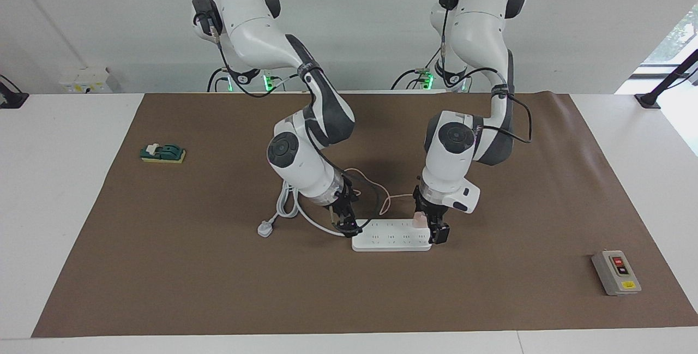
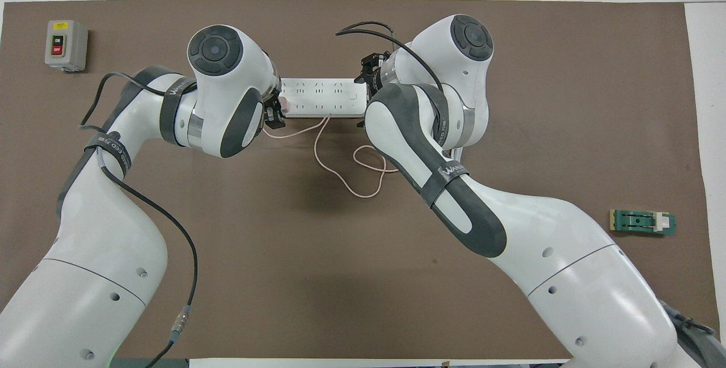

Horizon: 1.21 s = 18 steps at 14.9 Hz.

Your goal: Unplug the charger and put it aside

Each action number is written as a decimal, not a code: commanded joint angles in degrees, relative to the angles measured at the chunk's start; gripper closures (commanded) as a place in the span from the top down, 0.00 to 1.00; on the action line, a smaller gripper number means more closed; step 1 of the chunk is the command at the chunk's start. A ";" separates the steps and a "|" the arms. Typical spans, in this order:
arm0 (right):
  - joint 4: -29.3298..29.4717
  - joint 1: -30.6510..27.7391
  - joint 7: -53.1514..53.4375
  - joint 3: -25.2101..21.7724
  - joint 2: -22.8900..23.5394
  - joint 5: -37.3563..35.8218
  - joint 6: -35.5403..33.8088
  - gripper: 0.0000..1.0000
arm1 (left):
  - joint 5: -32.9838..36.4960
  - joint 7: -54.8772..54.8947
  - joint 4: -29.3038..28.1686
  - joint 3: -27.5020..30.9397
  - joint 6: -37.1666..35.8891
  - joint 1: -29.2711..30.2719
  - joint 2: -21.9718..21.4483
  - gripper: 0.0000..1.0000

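Note:
The small pale pink charger (image 1: 419, 220) is plugged into the white power strip (image 1: 390, 237) at the strip's end toward the left arm. Its thin pink cable (image 1: 388, 201) loops on the mat nearer to the robots. My left gripper (image 1: 436, 232) is down at that end of the strip, right beside the charger. My right gripper (image 1: 349, 227) is down on the strip's other end, where the thick white cord comes out. In the overhead view the charger (image 2: 283, 106) peeks out by my left gripper (image 2: 274, 118). There the cable (image 2: 340, 178) loops nearer to the robots than the strip (image 2: 323, 96), and my right gripper (image 2: 367, 76) is partly hidden by its arm.
The strip's white cord (image 1: 289, 204) and grey-white plug (image 1: 265, 229) lie toward the right arm's end. A grey switch box (image 1: 616, 272) stands toward the left arm's end, farther from the robots. A green and white block (image 1: 162, 153) lies toward the right arm's end.

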 commanded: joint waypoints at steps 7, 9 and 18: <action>-0.98 0.99 0.78 -0.10 2.74 1.83 7.91 1.00 | 1.30 -1.12 -2.14 0.62 2.19 -0.54 -1.16 1.00; -0.54 0.99 0.70 -0.10 3.72 1.74 7.92 1.00 | 1.30 -1.12 -2.06 0.62 2.19 -0.62 -1.16 1.00; 0.43 1.96 0.79 -0.10 3.81 2.27 6.86 1.00 | 1.30 -0.94 -2.58 0.53 3.15 -0.27 -1.16 1.00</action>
